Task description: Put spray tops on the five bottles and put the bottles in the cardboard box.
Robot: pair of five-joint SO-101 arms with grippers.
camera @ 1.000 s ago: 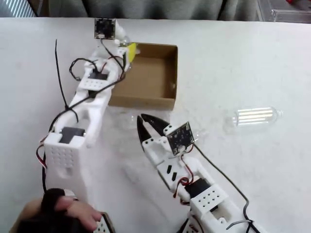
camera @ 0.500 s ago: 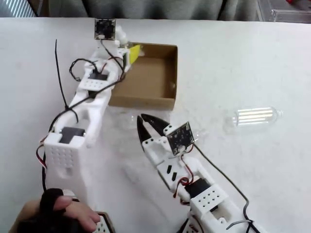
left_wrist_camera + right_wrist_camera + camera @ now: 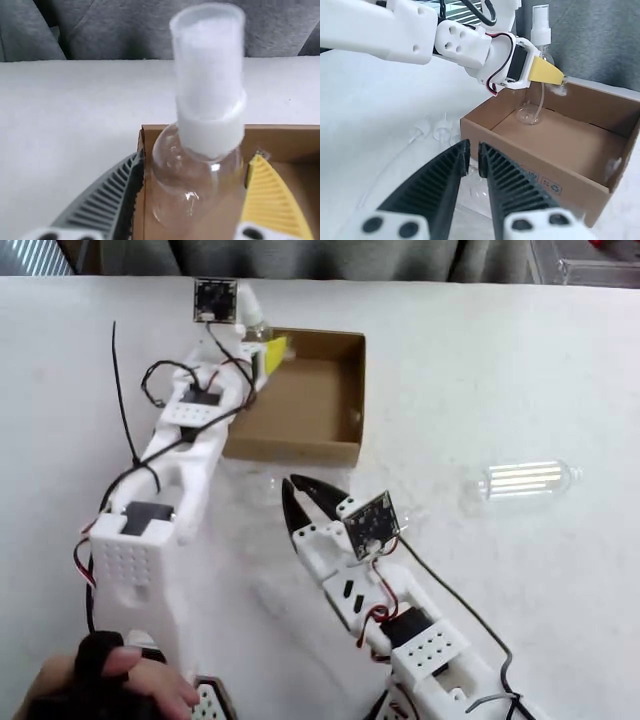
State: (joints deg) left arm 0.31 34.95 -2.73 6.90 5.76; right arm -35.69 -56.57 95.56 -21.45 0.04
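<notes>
Grey and yellow fingers [image 3: 115, 195] of my left gripper [image 3: 197, 160] stand open on either side of a clear bottle [image 3: 195, 190], one ribbed pad at each shoulder, and do not grip it. A white spray top [image 3: 207, 75] sits on its neck. Through the right wrist camera I see the bottle's base down inside the cardboard box [image 3: 535, 165], at the far left corner, with the yellow finger lying across its upper body. The box stands open-topped on the white table [image 3: 480, 360], and my left arm stretches along its left side.

On the table just in front of the box's near left corner lie two loose spray tops [image 3: 442, 131], side by side. They are small and clear, and hard for me to make out from above.

My right gripper [image 3: 472, 147] is just in front of the box's near wall, pointing toward it. Its black ribbed fingers are parted by only a narrow slit and hold nothing.

Well off to the right, apart from the box and both arms, a loose bottle [image 3: 525, 480] lies on its side on the table with its neck pointing right. I cannot tell from here whether it carries a top.
</notes>
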